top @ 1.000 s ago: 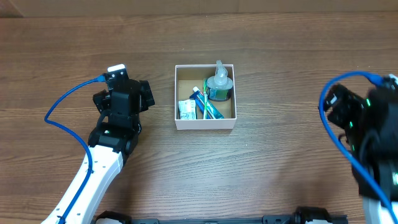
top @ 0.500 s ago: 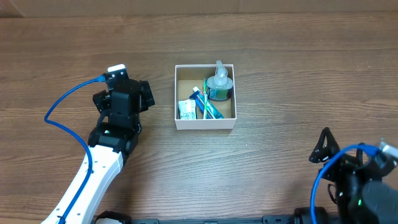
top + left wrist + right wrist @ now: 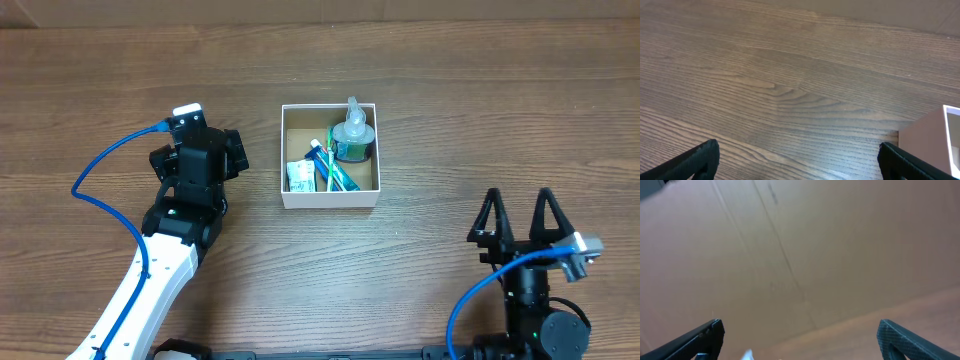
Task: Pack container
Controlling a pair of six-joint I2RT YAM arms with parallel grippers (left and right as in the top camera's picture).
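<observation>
Pulled back to the table's [image 3: 450, 120] near-right corner with right gripper [image 3: 518, 215] splayed wide (left gripper [image 3: 238, 152] equally wide, mid-left). Open wood surrounding white-walled container [image 3: 330, 198], centred toward far edge, holding spray bottle [image 3: 352, 130] and tubes [image 3: 340, 176].

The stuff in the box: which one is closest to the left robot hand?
The small green-and-white packet. It lies by the container's left wall, the side facing the left gripper; the tubes and bottle sit farther right.
</observation>
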